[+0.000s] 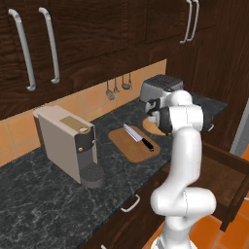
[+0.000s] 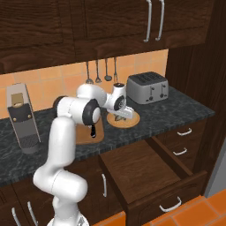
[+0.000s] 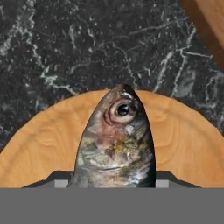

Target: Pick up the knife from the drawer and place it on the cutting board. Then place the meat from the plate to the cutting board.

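The drawer (image 2: 150, 176) stands open below the desk (image 2: 176, 110). The claw (image 2: 120, 115) is at the plate (image 2: 126, 120), its fingers set either side of the meat (image 3: 116, 144); whether they grip it cannot be told. The knife (image 1: 138, 137) lies on the cutting board (image 1: 131, 144), beside the plate.

Your hand view cuts the fish (image 3: 116, 144) off below its head, but shows the pincer's fingertips; the right view shows most of the plate (image 1: 152, 127) beneath the pincer.
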